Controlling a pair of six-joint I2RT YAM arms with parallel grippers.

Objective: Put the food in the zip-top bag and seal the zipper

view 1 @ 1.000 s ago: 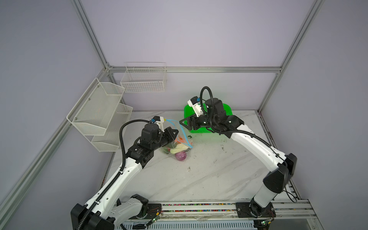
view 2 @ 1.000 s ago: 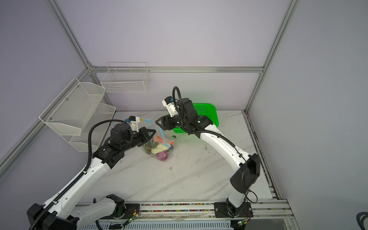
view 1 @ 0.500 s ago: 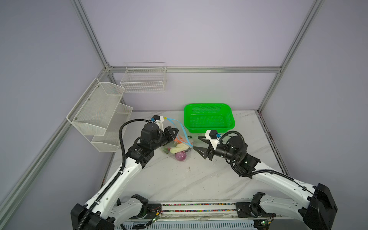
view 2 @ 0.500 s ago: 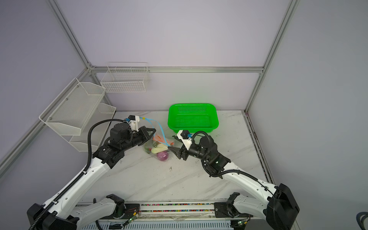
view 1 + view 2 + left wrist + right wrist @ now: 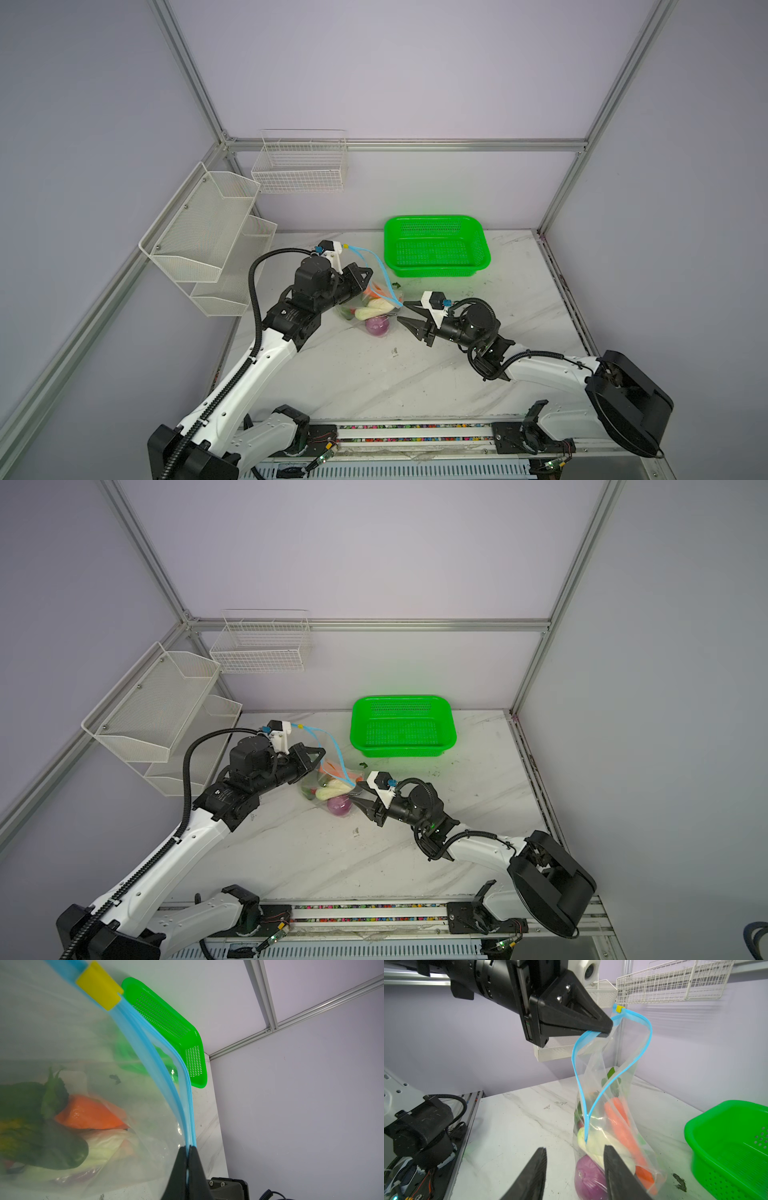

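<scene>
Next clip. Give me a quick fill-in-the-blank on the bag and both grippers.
The left gripper pinches the zip-top bag by its ____ zipper strip.
The right gripper has ____ jaws, holding nothing.
The slider on that strip is ____.
The green basket holds ____.
Missing: blue; open; yellow; nothing.

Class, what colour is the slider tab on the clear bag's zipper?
Yellow slider tab; left wrist view.

You had both top views high at 6 o'clock, looking down toward 12; your wrist cameras sat close, both showing the zip-top bag (image 5: pixel 596 1068).
</scene>
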